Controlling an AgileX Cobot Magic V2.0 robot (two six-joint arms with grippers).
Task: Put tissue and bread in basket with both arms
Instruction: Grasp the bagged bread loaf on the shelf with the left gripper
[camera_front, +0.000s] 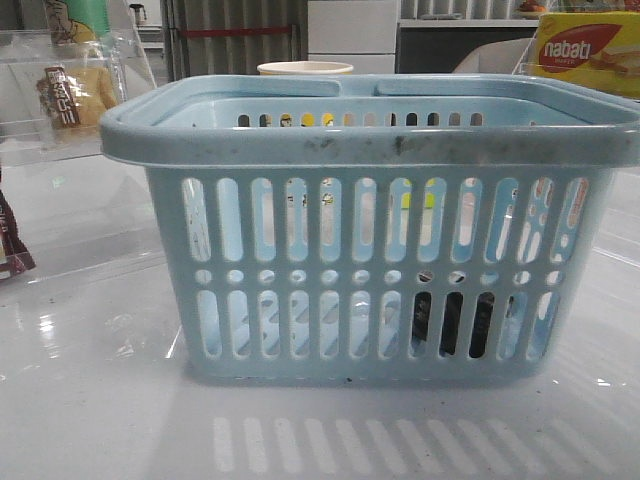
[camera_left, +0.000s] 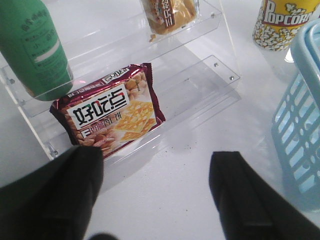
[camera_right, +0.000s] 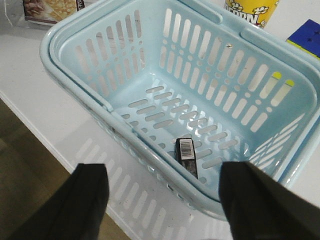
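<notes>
A: Front view? The basket (camera_front: 380, 230) shows something dark low inside, probably the tissue (camera_front: 450, 325).

B: Left wrist: left gripper (camera_left: 157, 192) jaws wide, empty; bread (camera_left: 167, 15) on its shelf. Right wrist: right gripper (camera_right: 165, 200) jaws apart, empty; half done.

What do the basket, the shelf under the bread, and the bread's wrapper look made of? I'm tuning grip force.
The basket looks like moulded rigid plastic, light blue and semi-matte: uniform slots, thick scuffed rim. The shelf looks like clear acrylic or similar: see-through sheets with bright edges and small fixings. The bread seems wrapped in thin clear glossy film with a printed label; the film type is unclear.
</notes>
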